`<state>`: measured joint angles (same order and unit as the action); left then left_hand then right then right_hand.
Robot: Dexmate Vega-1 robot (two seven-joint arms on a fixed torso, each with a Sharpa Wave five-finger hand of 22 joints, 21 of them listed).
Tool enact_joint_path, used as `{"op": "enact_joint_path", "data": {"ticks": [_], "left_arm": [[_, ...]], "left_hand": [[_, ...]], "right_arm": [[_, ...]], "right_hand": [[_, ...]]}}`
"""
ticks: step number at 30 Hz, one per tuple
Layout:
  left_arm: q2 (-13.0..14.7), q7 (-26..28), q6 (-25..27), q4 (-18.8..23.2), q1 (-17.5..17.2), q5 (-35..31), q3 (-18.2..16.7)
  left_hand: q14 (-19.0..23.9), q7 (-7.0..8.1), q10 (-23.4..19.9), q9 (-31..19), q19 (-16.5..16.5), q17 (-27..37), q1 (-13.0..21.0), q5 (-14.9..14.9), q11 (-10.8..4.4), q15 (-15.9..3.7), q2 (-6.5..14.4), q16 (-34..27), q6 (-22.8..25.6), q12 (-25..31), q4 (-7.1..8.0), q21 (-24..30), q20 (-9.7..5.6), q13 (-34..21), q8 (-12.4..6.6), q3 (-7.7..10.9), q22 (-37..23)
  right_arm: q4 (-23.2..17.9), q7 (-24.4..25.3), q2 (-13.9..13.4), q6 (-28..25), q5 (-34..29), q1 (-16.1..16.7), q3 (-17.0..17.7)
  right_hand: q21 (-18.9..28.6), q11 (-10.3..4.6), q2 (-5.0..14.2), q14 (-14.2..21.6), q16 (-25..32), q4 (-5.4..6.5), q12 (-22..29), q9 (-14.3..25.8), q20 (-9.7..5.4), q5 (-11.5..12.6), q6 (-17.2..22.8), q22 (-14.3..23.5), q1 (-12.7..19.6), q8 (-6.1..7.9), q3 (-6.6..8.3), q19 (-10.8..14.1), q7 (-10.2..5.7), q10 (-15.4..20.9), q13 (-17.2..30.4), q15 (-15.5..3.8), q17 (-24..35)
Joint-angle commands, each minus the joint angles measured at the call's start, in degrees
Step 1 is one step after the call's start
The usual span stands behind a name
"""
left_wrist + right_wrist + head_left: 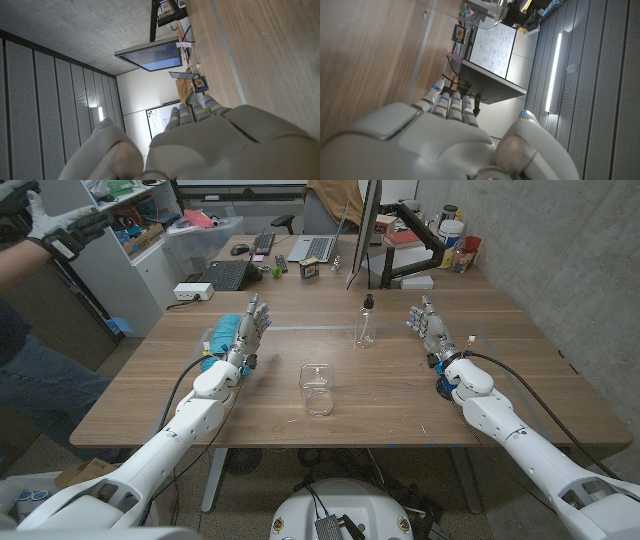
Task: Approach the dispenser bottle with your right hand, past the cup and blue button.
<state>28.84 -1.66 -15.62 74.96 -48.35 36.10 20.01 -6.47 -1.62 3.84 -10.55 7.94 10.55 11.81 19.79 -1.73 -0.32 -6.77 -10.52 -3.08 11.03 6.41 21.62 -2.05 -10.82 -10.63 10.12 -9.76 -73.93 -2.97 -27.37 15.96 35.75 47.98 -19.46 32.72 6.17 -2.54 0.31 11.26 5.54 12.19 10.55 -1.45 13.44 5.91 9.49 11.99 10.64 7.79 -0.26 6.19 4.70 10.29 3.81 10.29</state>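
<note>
One clear, slim dispenser bottle [365, 322] with a black pump top is standing mid-counter on the wood-grain counter [520, 380], one clear glass cup [317, 390] sitting nearer. The right robot hand [430, 326] is waiting right of the bottle, fingers extended, holding nothing; the left robot hand [246, 330] likewise.

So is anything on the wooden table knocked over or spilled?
No: the clear plastic cup near the table's front middle is standing upright. Nothing seems spilled around it. The clear dispenser bottle with the black pump top stands upright behind it, and both robot hands, left and right, hold nothing.
</note>
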Motion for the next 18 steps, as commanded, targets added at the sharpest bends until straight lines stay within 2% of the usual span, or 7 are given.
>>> {"op": "enact_joint_path", "data": {"ticks": [1,18], "left_arm": [[-1.7,-0.7,2.1,1.2,-1.0,-2.5,-3.0],[-3.0,-1.1,3.8,3.1,-1.0,-5.0,-4.5]], "left_hand": [[-0.5,-0.02,0.5,-0.1,0.5,0.1,0.5,0.3,0.11,0.05,0.0,-0.3,-0.7,0.4,-0.05,0.2,-1.36,-0.1,-0.44,0.23,-0.2],[-0.5,0.00,0.4,-0.1,0.5,0.1,0.8,0.5,-0.02,0.16,0.3,-0.3,-0.7,0.5,-0.16,-0.4,-1.10,-0.1,-0.48,0.05,-0.2]], "right_arm": [[0.7,-3.0,3.7,-1.8,-4.2,0.6,4.6],[0.3,-5.7,6.3,-3.6,-7.6,1.5,9.1]], "right_hand": [[0.1,0.41,0.21,0.1,0.3,-0.10,0.4,0.1,-0.26,0.1,0.1,0.3,0.4,0.44,0.46,-0.1,0.41,0.2,0.2,0.43,0.3],[-0.3,0.38,0.35,0.2,0.3,-0.22,0.3,0.1,-0.15,0.0,0.1,0.3,0.5,0.44,0.42,0.0,0.33,0.2,0.2,0.45,0.3]]}}
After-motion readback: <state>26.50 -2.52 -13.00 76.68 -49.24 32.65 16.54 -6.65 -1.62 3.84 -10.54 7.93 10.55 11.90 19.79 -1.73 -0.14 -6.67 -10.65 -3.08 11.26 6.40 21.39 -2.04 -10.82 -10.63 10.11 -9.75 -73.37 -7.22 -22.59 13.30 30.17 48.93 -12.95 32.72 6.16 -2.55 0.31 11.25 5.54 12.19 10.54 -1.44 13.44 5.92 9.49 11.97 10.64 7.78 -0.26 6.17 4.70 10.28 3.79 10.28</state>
